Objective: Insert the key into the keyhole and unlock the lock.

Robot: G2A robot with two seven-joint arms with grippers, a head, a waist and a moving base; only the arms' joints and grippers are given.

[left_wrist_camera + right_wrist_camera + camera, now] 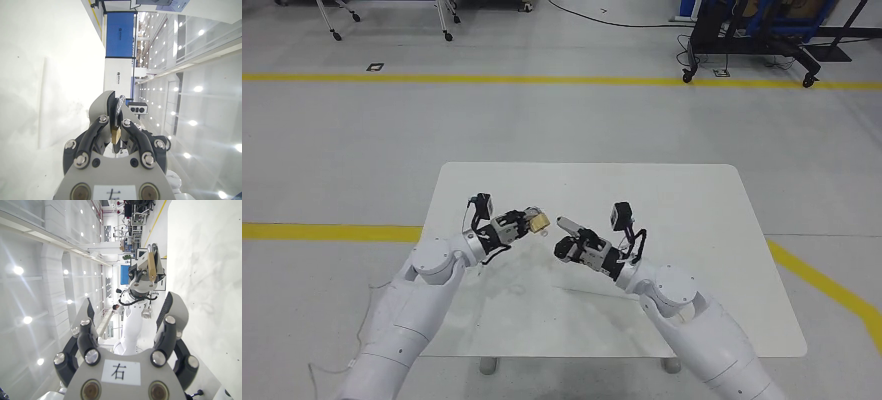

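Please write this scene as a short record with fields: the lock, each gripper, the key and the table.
lock: brass padlock with a silver shackle, held off the table
left gripper: shut on the padlock, fingers closed around the shackle end
right gripper: open, nothing between its fingers, facing the padlock and apart from it
keyhole end: a small pale stub sticks out of the brass body; cannot tell whether it is the key
table: white, below both grippers
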